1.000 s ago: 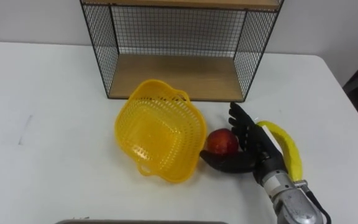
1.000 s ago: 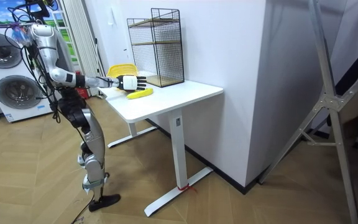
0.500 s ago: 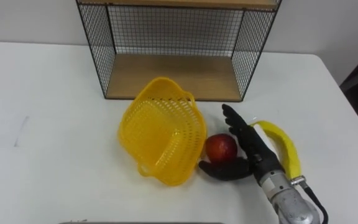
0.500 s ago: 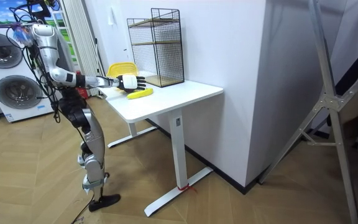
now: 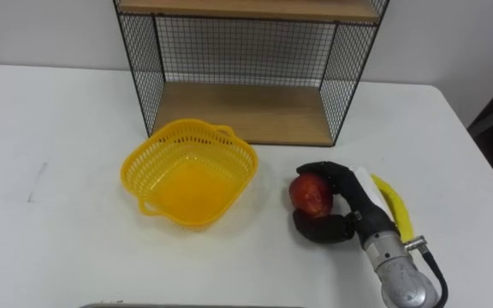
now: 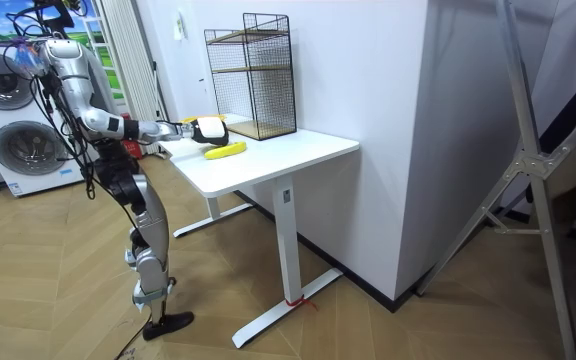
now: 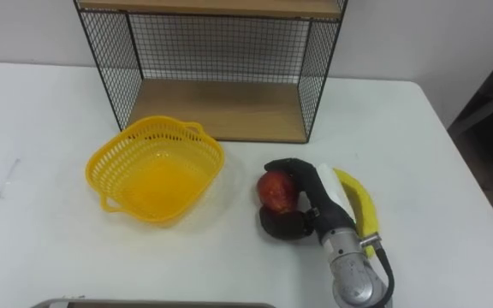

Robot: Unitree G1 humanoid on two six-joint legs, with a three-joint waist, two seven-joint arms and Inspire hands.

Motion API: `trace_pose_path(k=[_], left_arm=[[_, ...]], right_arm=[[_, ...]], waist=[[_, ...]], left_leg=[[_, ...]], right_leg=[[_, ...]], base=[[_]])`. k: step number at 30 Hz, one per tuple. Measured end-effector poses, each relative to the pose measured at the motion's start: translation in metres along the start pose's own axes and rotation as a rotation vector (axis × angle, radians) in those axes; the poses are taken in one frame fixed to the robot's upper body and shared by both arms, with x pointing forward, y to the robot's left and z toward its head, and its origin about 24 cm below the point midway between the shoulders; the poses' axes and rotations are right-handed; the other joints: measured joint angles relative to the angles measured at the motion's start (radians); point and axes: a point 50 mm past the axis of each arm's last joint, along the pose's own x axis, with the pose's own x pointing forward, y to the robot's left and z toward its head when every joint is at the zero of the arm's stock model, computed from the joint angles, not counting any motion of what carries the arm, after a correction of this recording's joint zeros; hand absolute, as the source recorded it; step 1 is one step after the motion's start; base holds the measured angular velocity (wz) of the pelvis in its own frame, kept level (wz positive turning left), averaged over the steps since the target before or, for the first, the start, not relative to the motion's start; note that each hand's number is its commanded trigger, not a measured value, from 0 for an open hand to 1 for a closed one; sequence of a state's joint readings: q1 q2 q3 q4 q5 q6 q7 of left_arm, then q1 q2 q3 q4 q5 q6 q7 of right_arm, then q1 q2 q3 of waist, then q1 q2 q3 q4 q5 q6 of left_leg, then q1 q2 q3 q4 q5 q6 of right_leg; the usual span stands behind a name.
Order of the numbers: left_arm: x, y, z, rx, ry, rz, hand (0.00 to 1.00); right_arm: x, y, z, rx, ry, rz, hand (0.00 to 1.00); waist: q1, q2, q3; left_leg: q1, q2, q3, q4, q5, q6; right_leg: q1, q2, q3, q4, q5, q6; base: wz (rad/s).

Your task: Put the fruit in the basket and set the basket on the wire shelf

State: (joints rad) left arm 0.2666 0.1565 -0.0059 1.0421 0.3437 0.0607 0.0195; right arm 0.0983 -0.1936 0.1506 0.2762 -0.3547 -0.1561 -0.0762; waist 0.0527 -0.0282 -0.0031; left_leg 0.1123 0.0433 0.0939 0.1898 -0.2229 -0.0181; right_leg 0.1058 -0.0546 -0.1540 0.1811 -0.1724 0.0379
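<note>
At the back of the surface (image 5: 75,239), shelf (image 5: 246,111); basket (image 5: 187,127) just before it. Right of basket, apart: apple (image 5: 311,193), then banana (image 5: 392,205) further right.

a: what is the basket (image 5: 191,175) made of?
b: yellow plastic lattice, slightly glossy. the wire shelf (image 5: 246,47) is thin black metal mesh with matt pale wood boards (image 5: 238,111).
a: and the rest?
b: a smooth, matt white worktop (image 5: 75,248); a shiny-skinned red apple (image 5: 311,195); the right robot hand (image 5: 342,205) is matt black, its wrist silvery metal.
</note>
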Motion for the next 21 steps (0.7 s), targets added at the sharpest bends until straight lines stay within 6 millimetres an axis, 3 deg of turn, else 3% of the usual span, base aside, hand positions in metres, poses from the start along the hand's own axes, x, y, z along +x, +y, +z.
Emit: trace_pose_path(k=[14,21], left_arm=[[-0.0010,0.0035,0.0025,0.001,-0.009,0.015,0.00],[-0.0008,0.0036,0.0015,-0.005,-0.010,0.014,0.00]], right_arm=[[-0.0004,-0.0011,-0.0003,0.047,0.013,-0.022,1.00],[0.0001,-0.0050,-0.0011,0.210,0.043,-0.050,1.00]], waist=[[0.004,-0.003,-0.0040],[0.003,-0.003,-0.0042]], left_leg=[[-0.001,-0.001,-0.002,-0.001,0.000,0.000],[0.005,-0.001,-0.004,-0.001,0.000,0.000]], right_leg=[[0.004,0.000,-0.001,-0.009,0.000,0.000],[0.010,0.000,-0.002,-0.008,0.000,0.000]], base=[[0.00],[0.00]])
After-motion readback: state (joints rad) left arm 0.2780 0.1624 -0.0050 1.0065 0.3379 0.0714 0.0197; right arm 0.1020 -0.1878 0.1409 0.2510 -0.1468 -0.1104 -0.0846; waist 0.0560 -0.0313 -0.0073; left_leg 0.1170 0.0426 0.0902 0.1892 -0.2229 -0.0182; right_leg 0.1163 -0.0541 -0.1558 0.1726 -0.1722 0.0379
